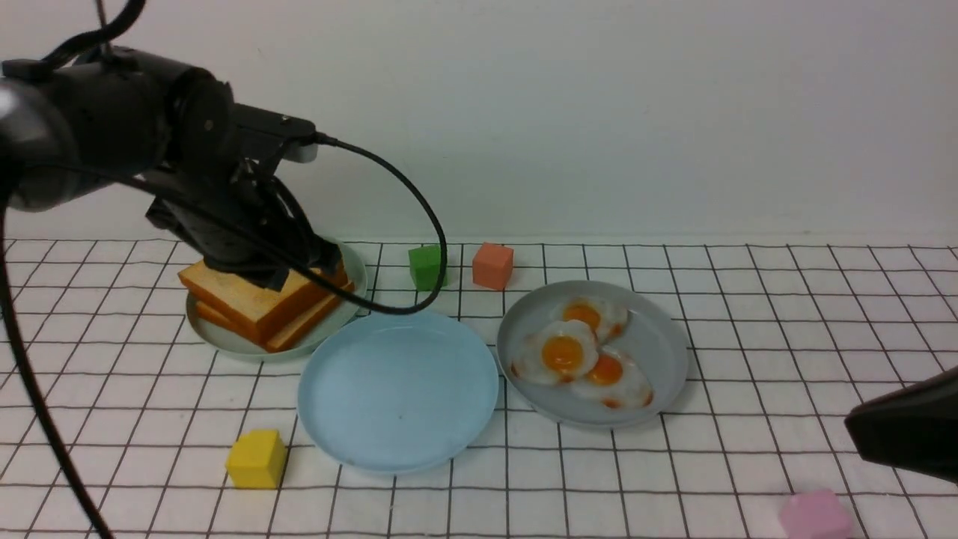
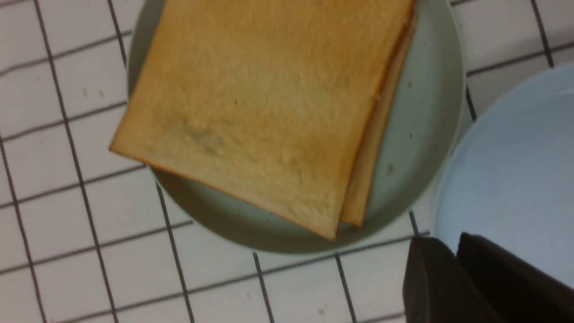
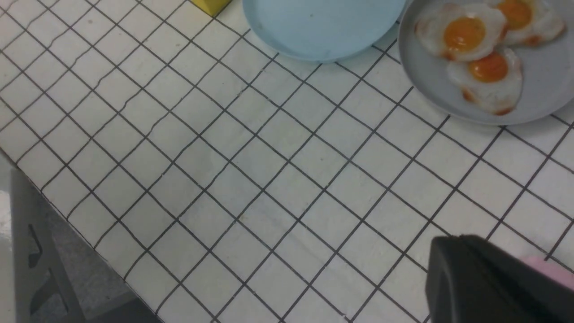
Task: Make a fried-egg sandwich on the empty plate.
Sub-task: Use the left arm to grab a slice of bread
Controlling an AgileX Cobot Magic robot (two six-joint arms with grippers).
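The empty sky-blue plate [image 1: 397, 389] lies at the middle front; it also shows in the left wrist view [image 2: 515, 157] and the right wrist view [image 3: 323, 22]. Stacked toast slices [image 1: 258, 303] lie on a pale green plate [image 1: 224, 337] at the left. Three fried eggs [image 1: 563, 353] lie on a grey-blue plate [image 1: 658, 337] at the right. No fried-egg sandwich is in view. My left gripper [image 1: 273, 278] hovers just over the toast [image 2: 251, 103], slightly open, still opening and empty [image 2: 448, 244]. My right gripper [image 1: 853, 427] is shut and empty at the front right [image 3: 453, 244].
A green cube [image 1: 426, 266] and an orange cube [image 1: 492, 264] stand behind the plates. A yellow cube [image 1: 256, 458] sits front left of the sky-blue plate. A pink cube [image 1: 814, 515] lies under my right gripper. The left arm's cable hangs over the blue plate's far rim.
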